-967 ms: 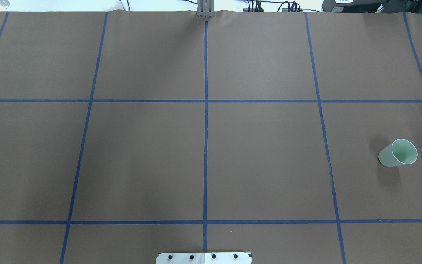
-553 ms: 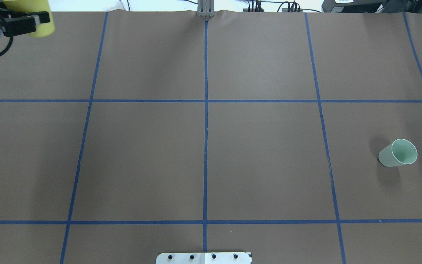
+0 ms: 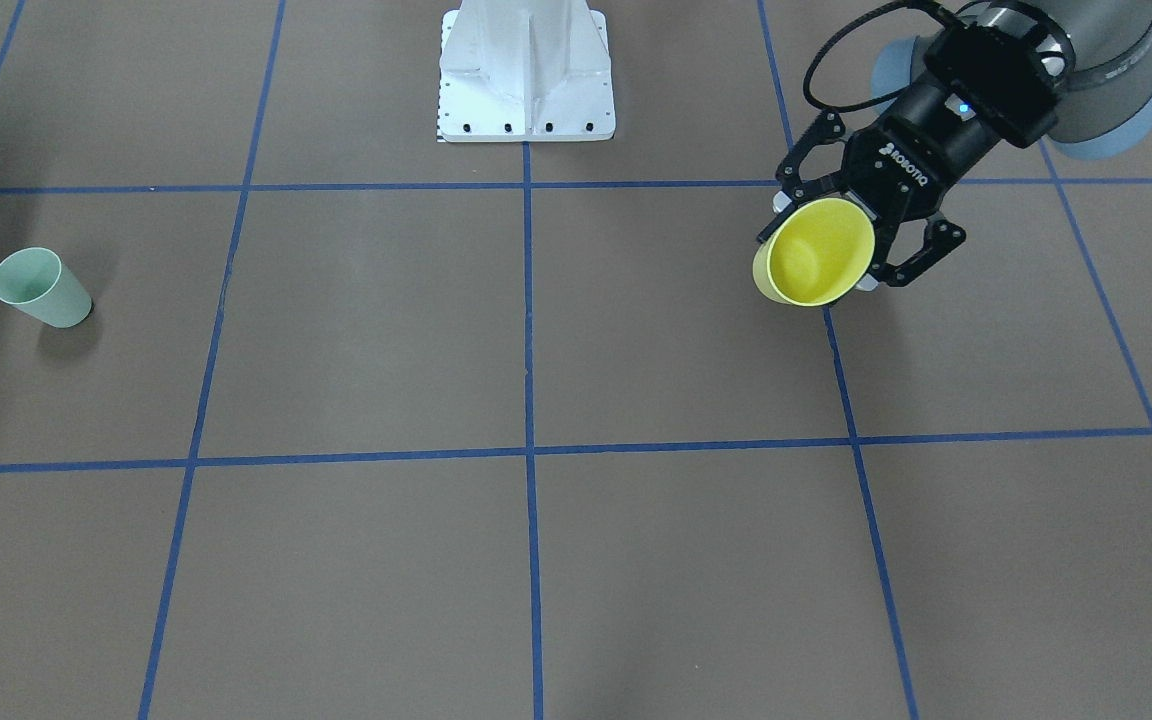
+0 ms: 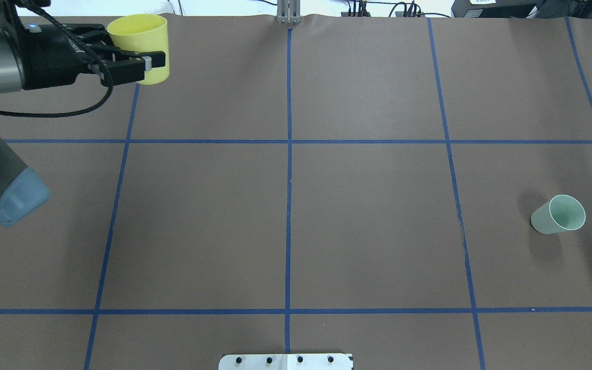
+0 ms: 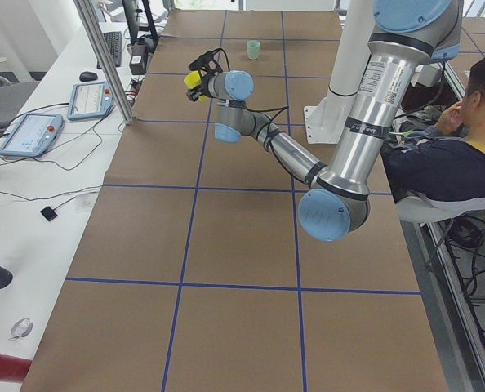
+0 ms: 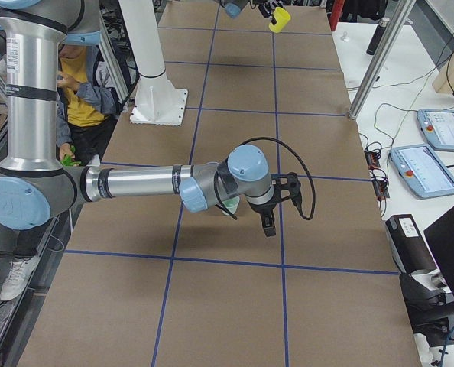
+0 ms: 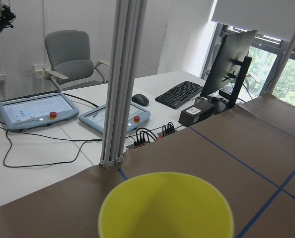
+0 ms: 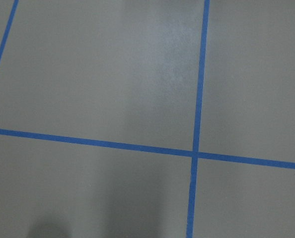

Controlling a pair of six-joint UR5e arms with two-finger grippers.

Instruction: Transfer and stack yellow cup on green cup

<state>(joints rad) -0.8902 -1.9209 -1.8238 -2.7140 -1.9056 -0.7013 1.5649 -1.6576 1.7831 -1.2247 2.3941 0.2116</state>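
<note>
My left gripper is shut on the yellow cup and holds it tilted above the far left of the table. In the front-facing view the gripper grips the cup by its sides; the cup's rim fills the bottom of the left wrist view. The green cup stands alone at the right side of the table and also shows in the front-facing view. My right gripper shows only in the exterior right view, low over the table; it is open.
The robot's white base is at the near middle edge. An aluminium post stands at the far edge. Desks with control pendants lie beyond it. An operator sits behind the robot.
My left arm has come in from the far left edge and carried the yellow cup to the right. The green cup has not moved.
</note>
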